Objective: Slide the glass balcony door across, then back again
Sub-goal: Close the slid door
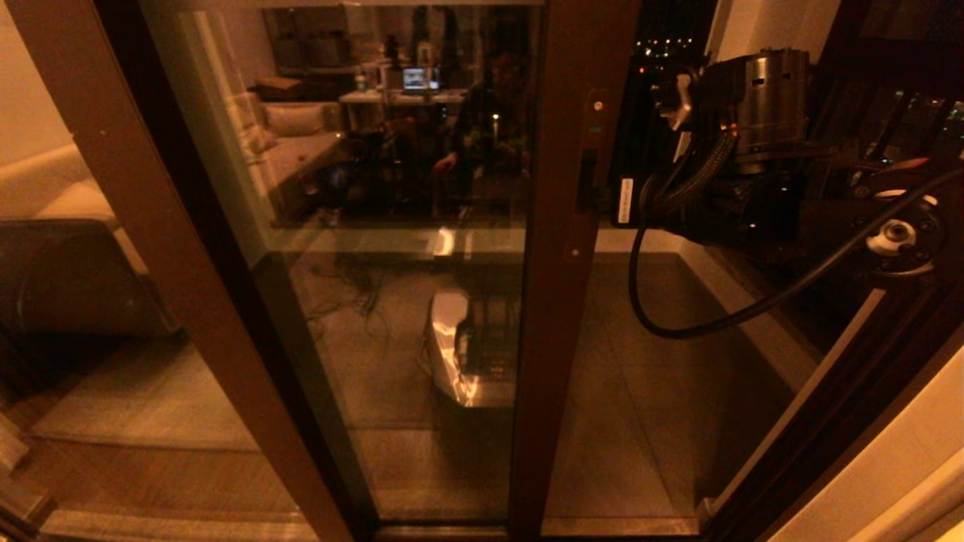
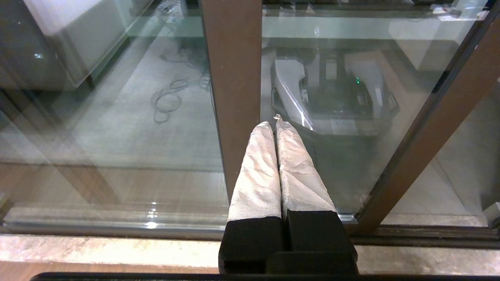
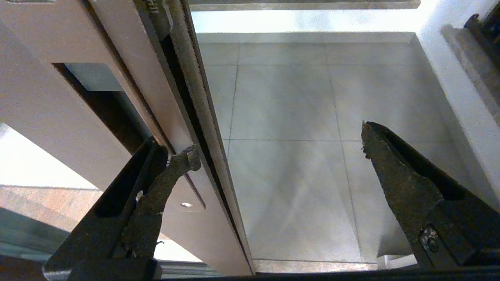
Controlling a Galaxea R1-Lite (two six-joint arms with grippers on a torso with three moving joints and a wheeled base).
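The right gripper stood spread wide, one finger at the stile edge of the reddish-brown framed glass balcony door, left of a gap; pushing it across seemed next; the left gripper, clenched, hung parked low

I saw a grey tiled balcony floor under dim amber light. City lights dotted the darkness beyond, and a sofa sat left.
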